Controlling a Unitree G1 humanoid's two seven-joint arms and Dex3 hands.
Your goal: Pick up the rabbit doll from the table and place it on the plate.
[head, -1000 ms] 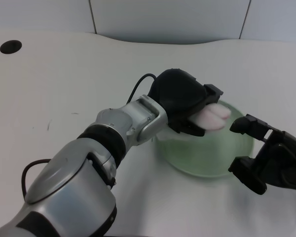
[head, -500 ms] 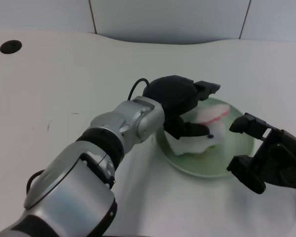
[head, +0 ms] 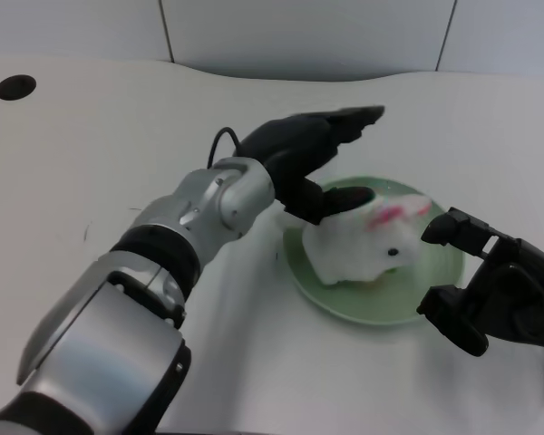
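- Head view: my left hand [head: 308, 149] is spread open, fingers extended and apart, holding nothing.
- The rabbit doll [head: 363, 246] lies on the green plate [head: 435, 294], just below and beyond my fingers. The task looks essentially complete.
- Contact status: my lowest finger sits very close to the doll's back; whether it touches the plush cannot be determined here.
- Risk 1: if that finger snags the plush as I withdraw, the doll could be dragged toward the plate rim on my wrist side and tip onto the worktop [head: 100, 163].
- Risk 2: the doll is soft and light; a sideways sweep of my hand could roll it off.
- Risk 3: my palm is above the near rim; a downward motion could strike the plate and shift it.
- Recommended precaution: retract upward first, then back.
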